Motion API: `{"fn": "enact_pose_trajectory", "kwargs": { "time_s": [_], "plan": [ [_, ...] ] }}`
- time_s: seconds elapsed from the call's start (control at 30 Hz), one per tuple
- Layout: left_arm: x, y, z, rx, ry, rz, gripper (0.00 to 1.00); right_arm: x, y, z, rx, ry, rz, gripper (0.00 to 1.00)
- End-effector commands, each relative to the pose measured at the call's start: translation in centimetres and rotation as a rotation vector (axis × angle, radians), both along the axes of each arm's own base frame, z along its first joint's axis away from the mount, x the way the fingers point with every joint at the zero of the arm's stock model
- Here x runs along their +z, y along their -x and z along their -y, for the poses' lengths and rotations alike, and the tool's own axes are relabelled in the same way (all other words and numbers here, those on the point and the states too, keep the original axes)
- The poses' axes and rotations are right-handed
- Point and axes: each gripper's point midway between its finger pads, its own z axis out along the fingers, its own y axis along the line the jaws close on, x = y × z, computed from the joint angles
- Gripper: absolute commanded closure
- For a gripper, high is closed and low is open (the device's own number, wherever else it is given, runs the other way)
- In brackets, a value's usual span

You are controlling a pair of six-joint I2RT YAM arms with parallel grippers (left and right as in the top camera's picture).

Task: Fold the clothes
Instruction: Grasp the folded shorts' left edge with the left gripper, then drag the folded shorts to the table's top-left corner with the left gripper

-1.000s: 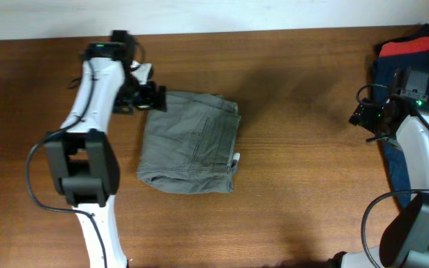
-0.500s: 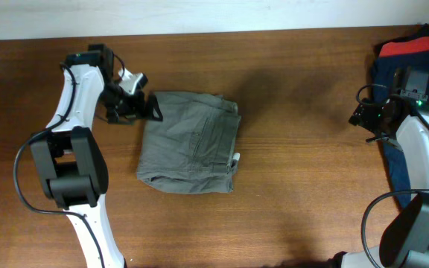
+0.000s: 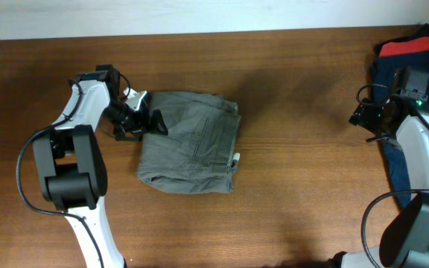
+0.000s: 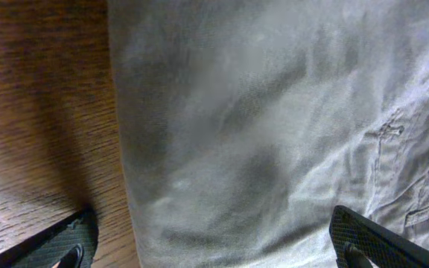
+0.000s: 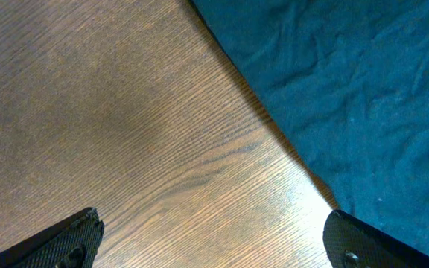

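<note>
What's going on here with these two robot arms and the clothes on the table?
The grey-olive shorts lie folded in a compact stack on the table. The left gripper is at their left edge, jaws open, gripping nothing. The right gripper, also open, hangs over bare wood on the right, beside a navy garment with a red garment at its far end.

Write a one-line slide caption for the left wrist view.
Left gripper, jaws open, over grey-olive woven shorts on brown wooden table.
</note>
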Motion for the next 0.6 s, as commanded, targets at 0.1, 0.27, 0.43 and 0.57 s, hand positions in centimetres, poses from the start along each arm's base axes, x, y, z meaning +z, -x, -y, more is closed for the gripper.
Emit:
{"fn": "enact_pose_trajectory", "kwargs": {
  "time_s": [0.1, 0.27, 0.43, 0.57],
  "plan": [
    [-1.0, 1.4, 0.9, 0.022, 0.056, -0.049, 0.01, -0.2, 0.1, 0.0, 0.002, 0.002, -0.006, 0.01],
    [-0.5, 1.3, 1.8, 0.026, 0.112, -0.048, 0.01, -0.2, 0.1, 0.1, 0.002, 0.002, -0.006, 0.01],
    [-0.5, 1.4, 2.0, 0.022, 0.111, -0.049, 0.22, -0.2, 0.1, 0.0, 0.002, 0.002, -0.006, 0.01],
    [-0.5, 1.3, 2.0, 0.022, 0.111, -0.043, 0.45, -0.2, 0.1, 0.1, 0.002, 0.002, -0.006, 0.01]
  ]
}}
